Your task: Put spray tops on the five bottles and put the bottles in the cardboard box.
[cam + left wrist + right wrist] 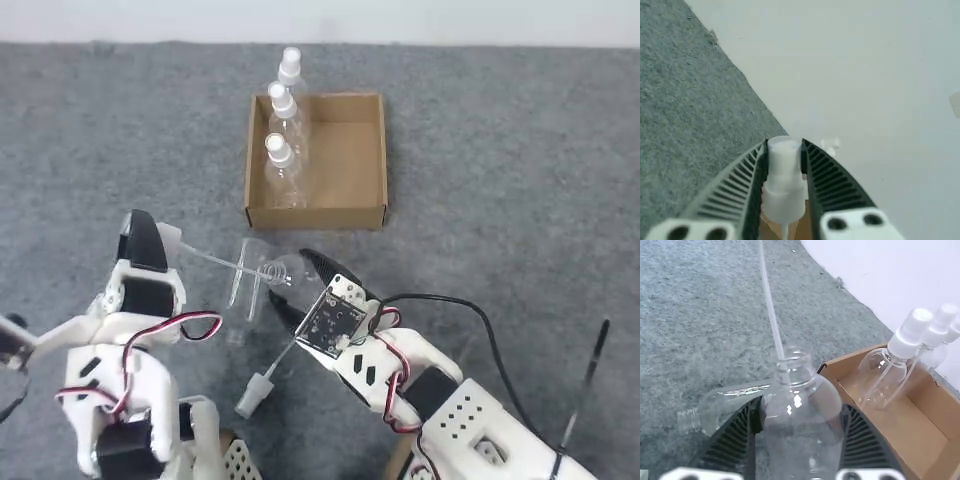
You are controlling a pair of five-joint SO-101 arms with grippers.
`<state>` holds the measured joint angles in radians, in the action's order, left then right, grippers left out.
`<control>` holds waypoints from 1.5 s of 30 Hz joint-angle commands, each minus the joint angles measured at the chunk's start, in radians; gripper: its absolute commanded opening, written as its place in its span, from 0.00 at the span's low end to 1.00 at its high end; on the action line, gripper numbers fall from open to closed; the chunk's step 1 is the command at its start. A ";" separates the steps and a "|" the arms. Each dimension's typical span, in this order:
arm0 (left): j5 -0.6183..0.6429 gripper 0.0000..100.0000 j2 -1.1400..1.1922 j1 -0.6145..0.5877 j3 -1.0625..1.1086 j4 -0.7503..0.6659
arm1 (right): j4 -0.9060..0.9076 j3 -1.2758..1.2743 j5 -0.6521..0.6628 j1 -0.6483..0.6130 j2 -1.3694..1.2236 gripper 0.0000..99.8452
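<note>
Now, left hand (785, 145) pinching spray top (784, 182), right hand (801, 411) apparently clasping bottle (799, 432)

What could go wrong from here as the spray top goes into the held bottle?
1. The thin dip tube reaches the neck of the open bottle in the right gripper. If the left gripper, shut on the spray top, is slightly misaligned, the tube may bend or miss.
2. A second uncapped bottle lies on the carpet beside the held one and might be knocked and roll.
3. A loose spray top near the right arm could be swept aside.
</note>
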<state>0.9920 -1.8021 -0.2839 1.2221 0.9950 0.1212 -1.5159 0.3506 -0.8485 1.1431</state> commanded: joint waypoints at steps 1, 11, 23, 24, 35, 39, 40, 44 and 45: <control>-0.014 0.01 -0.023 0.002 -0.007 -0.038 | -0.024 0.023 0.023 0.010 0.041 0.01; -0.075 0.01 -0.023 0.112 0.012 -0.029 | -0.024 0.025 0.023 0.010 0.033 0.01; -0.124 0.01 -0.023 0.155 0.035 -0.029 | -0.024 0.025 0.020 0.010 0.033 0.01; -0.124 0.01 -0.023 0.155 0.035 -0.029 | -0.024 0.023 0.018 0.010 0.033 0.01; -0.124 0.01 -0.023 0.250 0.056 -0.008 | -0.024 0.021 0.018 0.010 0.033 0.01; -0.124 0.01 -0.023 0.288 0.065 -0.008 | -0.024 0.021 0.018 0.010 0.033 0.01; -0.124 0.01 -0.023 0.296 0.067 -0.008 | -0.024 0.021 0.018 0.010 0.033 0.01; -0.124 0.01 -0.023 0.321 0.067 -0.008 | -0.024 0.021 0.018 0.010 0.033 0.01; -0.124 0.01 -0.023 0.321 0.068 -0.008 | -0.024 0.020 0.018 0.010 0.033 0.01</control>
<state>0.8753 -1.8021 0.0230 1.2912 0.9889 0.1212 -1.5175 0.3644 -0.8485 1.1431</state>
